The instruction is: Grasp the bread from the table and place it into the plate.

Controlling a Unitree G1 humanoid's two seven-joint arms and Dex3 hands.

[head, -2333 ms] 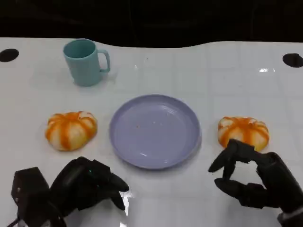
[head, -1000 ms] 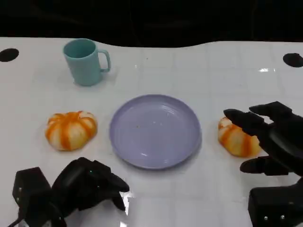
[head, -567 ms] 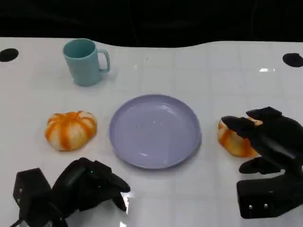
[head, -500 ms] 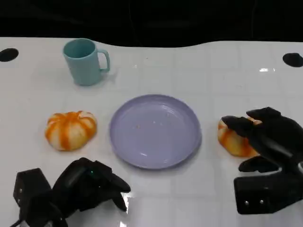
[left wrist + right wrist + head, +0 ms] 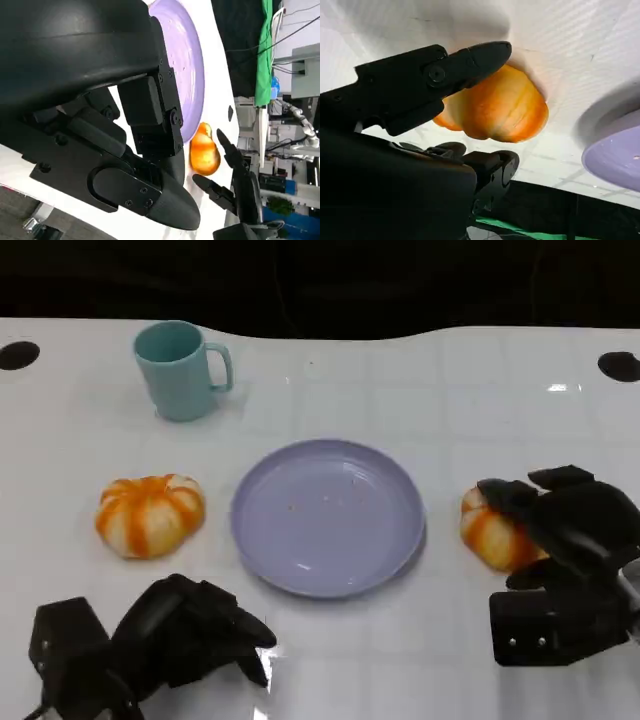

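A white glossy table point(image 5: 400, 390) with a faint grid of tile lines fills most of the head view, with a dark background behind its far edge. No brand, label or writing can be read on anything in the pictures.

At the middle of the table sits a round lavender plate point(image 5: 328, 516), with nothing on it but a few tiny specks.

The robot's right hand point(image 5: 560, 515), black, is at the right side of the table, draped over the right-hand bread point(image 5: 492, 532), a round bun with orange and white stripes that rests on the table just to the right of the plate. In the right wrist view its thumb is above this bun point(image 5: 500, 107) with the two fingers below; whether they are pressing on it cannot be told. The bun is on the table, not in the plate.

The robot's left hand point(image 5: 190, 630) rests low near the front edge of the table, left of the plate, fingers curled inward with nothing in them.

A second striped bun point(image 5: 150, 515) lies on the table to the left of the plate, apart from both hands.

A pale teal mug point(image 5: 180, 370) stands upright toward the back left, its handle pointing right.
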